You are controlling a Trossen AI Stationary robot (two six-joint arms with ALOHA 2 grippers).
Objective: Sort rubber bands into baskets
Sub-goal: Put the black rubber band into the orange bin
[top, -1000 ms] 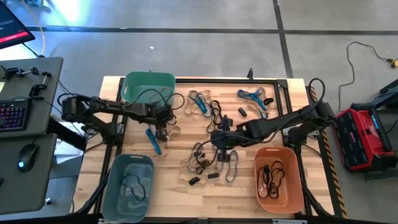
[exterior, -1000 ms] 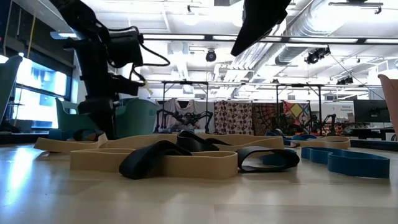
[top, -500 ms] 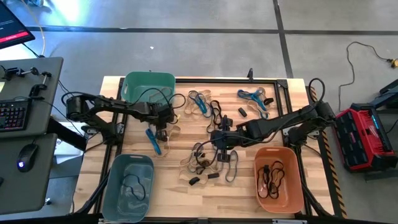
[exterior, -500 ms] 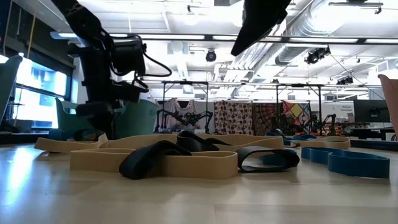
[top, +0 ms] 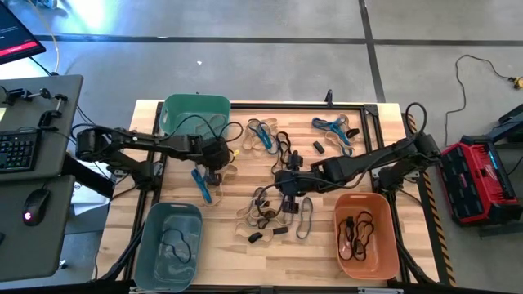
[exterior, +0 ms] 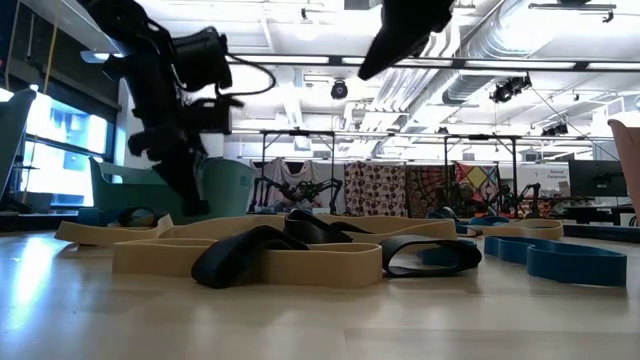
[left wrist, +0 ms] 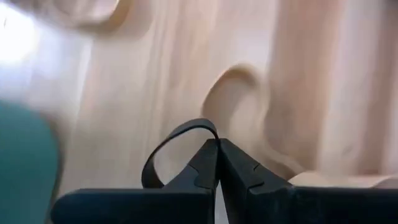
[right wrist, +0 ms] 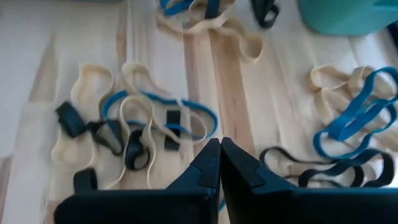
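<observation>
High view first — three baskets, teal (top: pixel 196 114), grey-blue (top: pixel 167 245) and orange (top: pixel 366 235), the latter two each holding a dark band or two. Left pincer (left wrist: pixel 217 144), just beside the teal basket, is clamped on a black band (left wrist: pixel 163 149). Right pincer (right wrist: pixel 220 144), closed and empty, hangs over the pile of rubber bands (top: pixel 278 208) mid-bench — most still unsorted.

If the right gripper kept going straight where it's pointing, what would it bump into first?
Probably the tangle of tan, blue and black rubber bands lying on the table just ahead of the shut right gripper, though how far off they lie is hard to judge.
</observation>
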